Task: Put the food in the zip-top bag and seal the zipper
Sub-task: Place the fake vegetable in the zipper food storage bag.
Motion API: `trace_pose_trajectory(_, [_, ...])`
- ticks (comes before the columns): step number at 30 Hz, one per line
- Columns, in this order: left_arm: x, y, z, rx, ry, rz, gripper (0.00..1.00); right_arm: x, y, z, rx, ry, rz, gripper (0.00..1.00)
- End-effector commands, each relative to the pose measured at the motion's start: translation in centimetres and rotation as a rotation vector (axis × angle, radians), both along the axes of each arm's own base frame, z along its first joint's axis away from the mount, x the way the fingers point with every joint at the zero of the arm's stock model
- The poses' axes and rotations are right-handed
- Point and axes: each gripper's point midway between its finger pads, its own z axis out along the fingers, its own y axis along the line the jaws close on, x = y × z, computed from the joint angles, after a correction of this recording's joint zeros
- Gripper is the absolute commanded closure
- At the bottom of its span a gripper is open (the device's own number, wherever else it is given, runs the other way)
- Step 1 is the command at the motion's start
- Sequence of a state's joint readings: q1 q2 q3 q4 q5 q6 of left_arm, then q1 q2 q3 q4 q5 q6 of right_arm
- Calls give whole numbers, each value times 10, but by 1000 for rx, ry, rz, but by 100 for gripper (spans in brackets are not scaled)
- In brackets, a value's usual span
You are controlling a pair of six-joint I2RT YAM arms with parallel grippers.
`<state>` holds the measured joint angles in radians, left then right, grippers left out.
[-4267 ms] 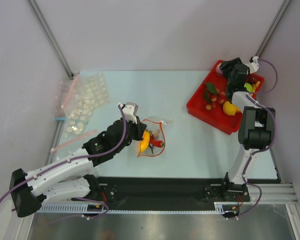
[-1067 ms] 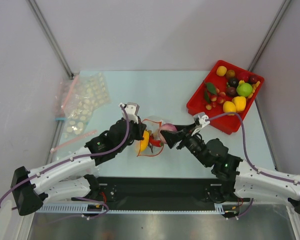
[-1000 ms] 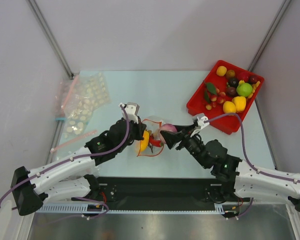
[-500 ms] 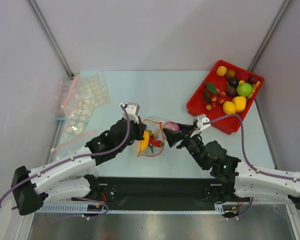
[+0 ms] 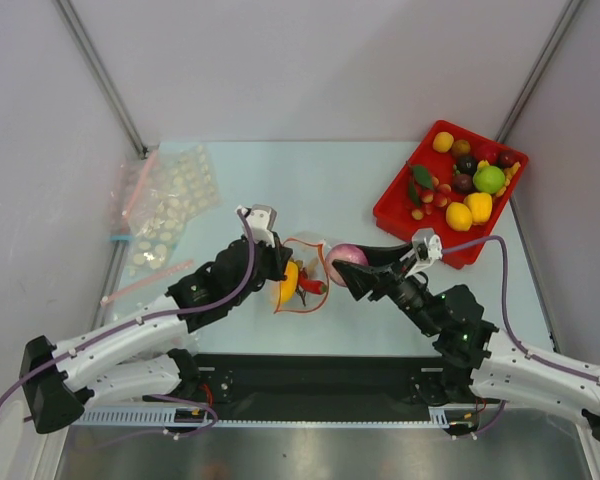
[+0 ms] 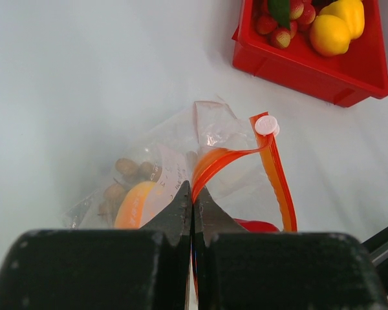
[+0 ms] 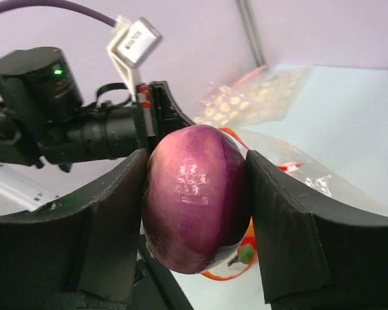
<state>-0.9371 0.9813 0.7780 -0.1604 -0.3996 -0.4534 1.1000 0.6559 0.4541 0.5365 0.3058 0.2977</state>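
At table (image 5: 280,180) centre, bag (image 6: 213,126): orange fruit (image 6: 132,205) inside
Left gripper (image 6: 193,192): pinching zipper (image 6: 275,181)
Right gripper (image 7: 195,213): clamps purple onion (image 7: 194,181), right of bag

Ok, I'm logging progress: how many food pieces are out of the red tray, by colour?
Orange piece, in the zip-top bag: 1
Red chili, in the bag: 1
Brown nut cluster, in the bag: 1
Purple piece, in the right gripper: 1
Total: 4

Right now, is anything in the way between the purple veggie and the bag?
Nothing visible is. The purple veggie, in the right gripper, sits just beside the zip-top bag, whose zipper the left gripper pinches.
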Motion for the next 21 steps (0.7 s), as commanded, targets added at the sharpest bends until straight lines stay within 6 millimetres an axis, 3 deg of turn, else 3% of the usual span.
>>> trace_pose_trajectory(1, [0, -2, 26, -77, -39, -11, 100, -30, 7, 30, 92, -106, 207, 91])
trace_pose_trajectory(4, [-1, -2, 28, -82, -41, -16, 100, -45, 11, 33, 97, -134, 332, 92])
trace_pose_trajectory(9, [-3, -4, 28, -90, -40, -28, 100, -50, 8, 36, 114, -138, 461, 92])
trace_pose_trajectory(21, [-11, -10, 36, -116, -36, -82, 100, -32, 19, 22, 30, -133, 414, 94])
